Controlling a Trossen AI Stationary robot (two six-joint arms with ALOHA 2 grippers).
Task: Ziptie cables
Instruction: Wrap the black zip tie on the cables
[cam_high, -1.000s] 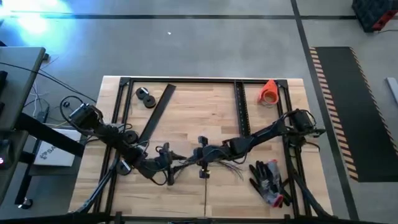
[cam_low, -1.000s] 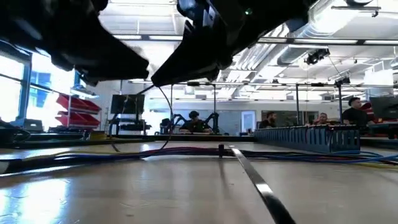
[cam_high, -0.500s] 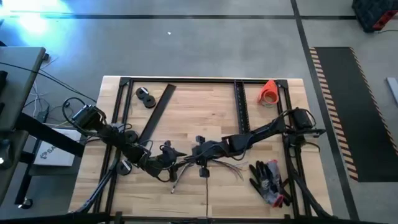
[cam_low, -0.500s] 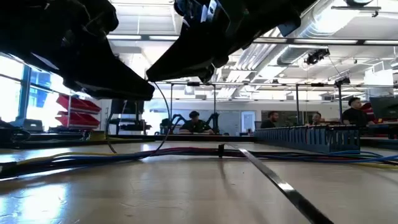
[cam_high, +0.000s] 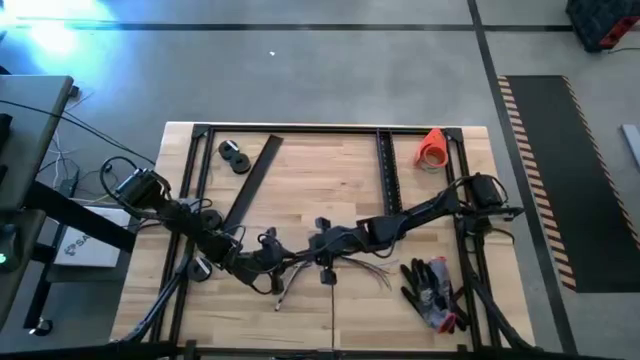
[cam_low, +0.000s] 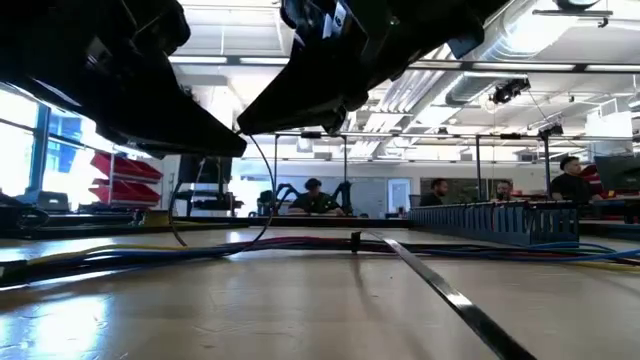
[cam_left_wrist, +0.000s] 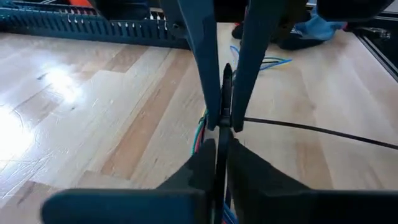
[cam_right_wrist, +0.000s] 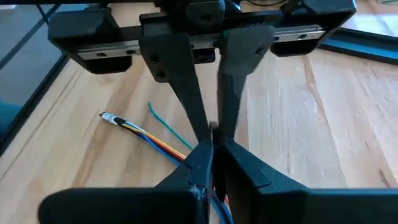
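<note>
two hands meet mid-bench (cam_high: 300, 180): left hand (cam_high: 272, 258) and right hand (cam_high: 318, 247) both pinched narrow on the thin zip tie (cam_high: 352, 267).

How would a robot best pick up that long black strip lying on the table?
Probably grip the black strip near its far end, clear of the left arm, coming from straight above. It lies flat and slanted, so the jaws should straddle its narrow width.

The cables (cam_left_wrist: 200, 134) vanish behind both closed grippers' jaws where they meet.
</note>
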